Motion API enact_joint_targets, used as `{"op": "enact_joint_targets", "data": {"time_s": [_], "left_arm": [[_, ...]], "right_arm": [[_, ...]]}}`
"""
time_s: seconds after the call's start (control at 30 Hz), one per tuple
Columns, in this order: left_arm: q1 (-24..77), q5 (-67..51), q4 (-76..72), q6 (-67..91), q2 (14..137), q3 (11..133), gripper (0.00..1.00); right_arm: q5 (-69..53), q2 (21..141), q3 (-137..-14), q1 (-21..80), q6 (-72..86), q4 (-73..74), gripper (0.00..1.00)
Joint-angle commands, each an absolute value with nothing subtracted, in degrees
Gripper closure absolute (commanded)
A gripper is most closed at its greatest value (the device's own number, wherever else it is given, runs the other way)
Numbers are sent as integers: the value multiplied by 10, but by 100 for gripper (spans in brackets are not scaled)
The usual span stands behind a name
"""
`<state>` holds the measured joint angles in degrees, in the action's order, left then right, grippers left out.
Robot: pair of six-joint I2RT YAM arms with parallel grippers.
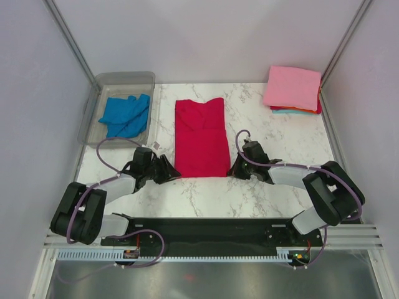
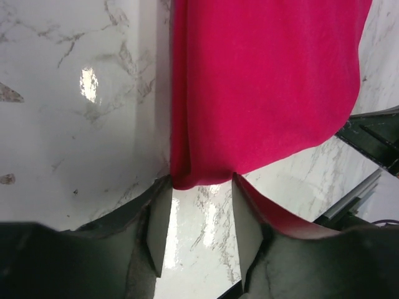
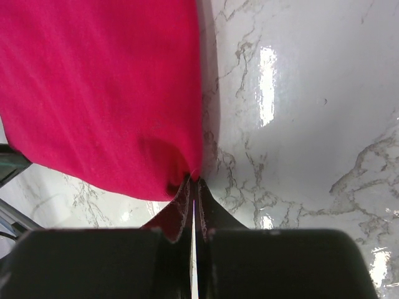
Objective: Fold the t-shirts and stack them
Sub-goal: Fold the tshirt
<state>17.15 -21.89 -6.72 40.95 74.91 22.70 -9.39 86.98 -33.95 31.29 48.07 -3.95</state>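
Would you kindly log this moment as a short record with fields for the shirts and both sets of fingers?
centre shirt: red t-shirt, folded lengthwise, flat on the table
left fingers: open, astride its near-left corner
right fingers: shut on its near-right corner
tub: blue t-shirt inside, crumpled
far-right stack: pink t-shirt on top

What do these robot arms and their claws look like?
The left arm and right arm have chunky black joints joined by pale grey links, with a greyish-purple cable looping along each. The left gripper and right gripper are black, each with two wedge-shaped fingers.
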Motion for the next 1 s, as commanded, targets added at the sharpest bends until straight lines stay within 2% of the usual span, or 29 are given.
{"op": "enact_joint_targets", "data": {"time_s": [0.0, 0.07, 0.1, 0.17, 0.33, 0.73, 0.97], "left_arm": [[176, -200, -100, 417, 767, 213, 60], [176, -200, -108, 420, 779, 214, 74], [177, -201, -108, 421, 784, 216, 87], [176, -201, -99, 419, 787, 226, 97], [177, -182, -38, 416, 734, 232, 98], [177, -199, 122, 408, 527, 221, 98], [223, -224, 197, 474, 404, 206, 98]], "right_arm": [[-85, 880, -336, 314, 474, -39, 100], [-85, 879, -335, 315, 473, -40, 100], [-84, 875, -334, 314, 472, -40, 100], [-77, 868, -333, 314, 472, -27, 100], [-35, 806, -334, 310, 460, 48, 100], [-42, 646, -298, 313, 467, 143, 100], [-43, 535, -272, 363, 519, 194, 100]]}}
